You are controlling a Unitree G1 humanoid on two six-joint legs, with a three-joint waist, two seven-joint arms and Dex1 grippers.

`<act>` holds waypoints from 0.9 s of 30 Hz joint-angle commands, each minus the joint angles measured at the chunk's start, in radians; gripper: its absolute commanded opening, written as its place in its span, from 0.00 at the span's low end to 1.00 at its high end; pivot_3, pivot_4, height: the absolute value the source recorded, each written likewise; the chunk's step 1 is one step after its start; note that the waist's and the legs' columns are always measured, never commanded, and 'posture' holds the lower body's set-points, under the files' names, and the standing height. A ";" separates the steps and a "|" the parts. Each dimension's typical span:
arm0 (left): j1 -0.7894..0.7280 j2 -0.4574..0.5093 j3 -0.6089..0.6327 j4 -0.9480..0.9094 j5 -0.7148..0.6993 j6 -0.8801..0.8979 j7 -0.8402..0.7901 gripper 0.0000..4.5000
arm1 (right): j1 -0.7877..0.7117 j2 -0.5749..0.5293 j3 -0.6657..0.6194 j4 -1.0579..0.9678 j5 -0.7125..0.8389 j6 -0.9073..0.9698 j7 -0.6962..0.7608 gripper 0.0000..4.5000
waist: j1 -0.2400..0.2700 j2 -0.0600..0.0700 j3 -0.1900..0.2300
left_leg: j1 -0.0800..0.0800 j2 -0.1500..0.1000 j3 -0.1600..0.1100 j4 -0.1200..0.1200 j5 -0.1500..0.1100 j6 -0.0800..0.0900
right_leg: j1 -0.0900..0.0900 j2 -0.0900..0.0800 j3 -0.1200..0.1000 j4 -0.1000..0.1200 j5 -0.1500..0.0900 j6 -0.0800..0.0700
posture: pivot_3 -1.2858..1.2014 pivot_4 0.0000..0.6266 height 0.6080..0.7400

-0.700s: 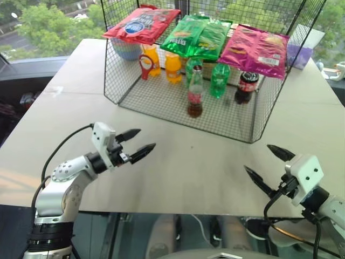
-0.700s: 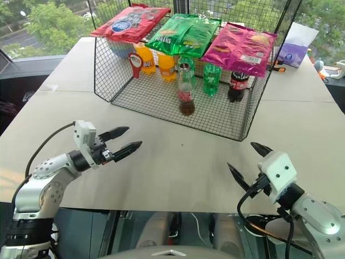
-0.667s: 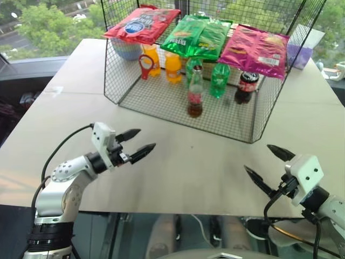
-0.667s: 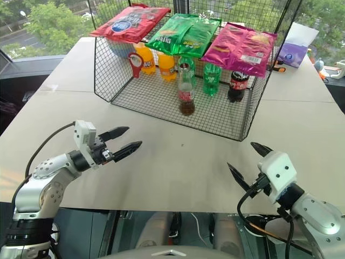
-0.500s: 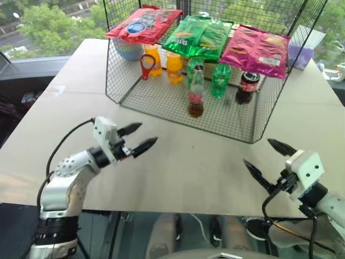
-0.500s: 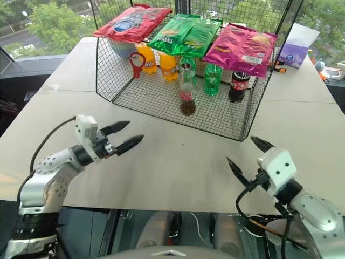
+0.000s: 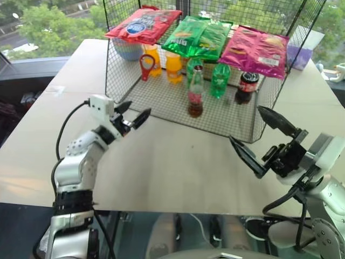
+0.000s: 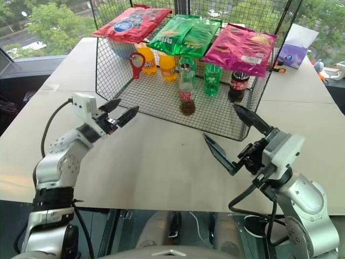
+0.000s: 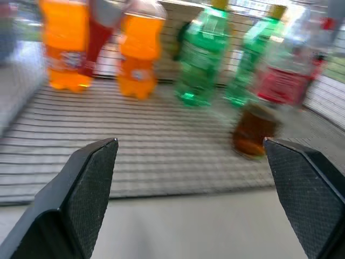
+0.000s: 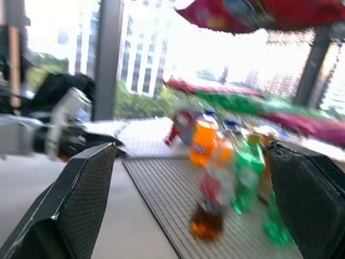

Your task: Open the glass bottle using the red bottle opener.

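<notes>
The wire basket (image 7: 253, 116) in the upper middle of the frame is open toward the near side, giving a way in over its mesh floor. Its side walls close off left and right, and three snack bags (image 7: 200, 36) roof the top. The glass bottle (image 7: 195, 90) stands nearest the opening with bare mesh in front; green bottles (image 7: 219, 80) crowd just behind it. The red bottle opener (image 7: 145, 66) hangs upper left beside orange bottles (image 7: 173, 67). The table (image 7: 172, 167) in front lies bare.
</notes>
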 commanded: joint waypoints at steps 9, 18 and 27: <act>-0.358 0.032 -0.083 0.437 0.204 -0.167 -0.025 0.99 | -0.087 -0.013 0.074 -0.022 -0.061 0.019 -0.054 1.00 | -0.001 -0.001 0.000 | 0.000 -0.001 0.001 0.000 0.000 0.000 | 0.000 0.001 0.000 -0.001 0.000 0.000 | 0.52 0.24 1.00; -0.637 0.023 -0.107 0.878 0.314 -0.372 -0.054 0.99 | -0.074 -0.015 0.068 0.002 -0.088 -0.004 -0.054 1.00 | -0.003 -0.004 0.002 | -0.001 -0.001 0.002 0.000 0.000 0.001 | 0.000 0.002 0.000 -0.001 0.002 0.004 | 0.52 0.24 1.00; -0.756 0.005 -0.107 1.068 0.378 -0.484 -0.051 0.99 | -0.068 -0.018 0.073 -0.039 -0.100 0.035 -0.092 1.00 | -0.002 -0.006 0.003 | -0.001 0.000 0.002 0.001 0.000 0.001 | 0.000 0.002 0.000 -0.001 0.002 0.004 | 0.52 0.24 1.00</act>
